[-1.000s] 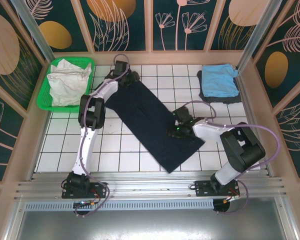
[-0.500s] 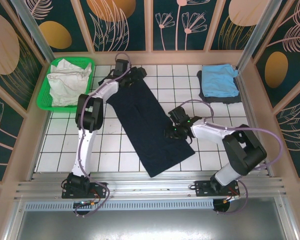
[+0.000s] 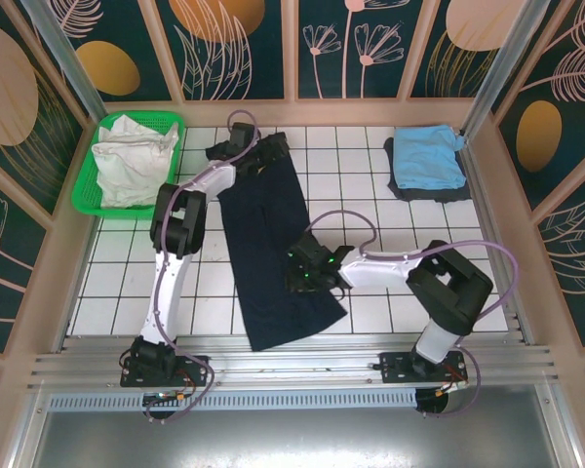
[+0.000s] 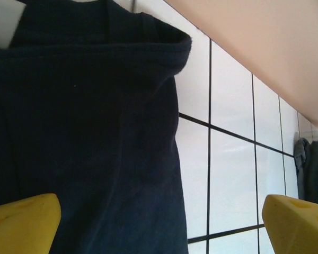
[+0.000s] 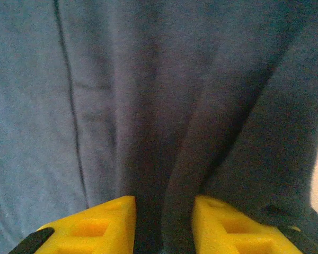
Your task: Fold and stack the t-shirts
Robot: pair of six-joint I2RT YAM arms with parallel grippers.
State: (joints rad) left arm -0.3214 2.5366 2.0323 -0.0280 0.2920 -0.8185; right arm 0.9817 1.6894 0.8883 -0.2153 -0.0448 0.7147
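1. Navy cotton is stretching across the tiled table (image 3: 127, 283): the navy t-shirt (image 3: 271, 239), narrowed into a long band, is lying mid-table with its long axis running far to near, leaning slightly right toward the near edge.
2. At the band's far end, by the back wall, the left gripper (image 3: 261, 156) is hovering with its jaws spread wide and gripping nothing.
3. About midway down the band, toward its right edge, the right gripper (image 3: 300, 271) is bearing down, its yellow fingers (image 5: 95, 219) nearly together and pressing on the navy cloth.
4. I am judging the next fold to be a crosswise one, end to end along that axis. The right arm is sitting nearer the near hem, the left nearer the far end.
5. Far right, the light blue t-shirt (image 3: 427, 158) is lying folded on a darker cloth (image 3: 448, 193). Far left, the white t-shirt (image 3: 132, 161) is sitting crumpled in the green basket (image 3: 86, 200).
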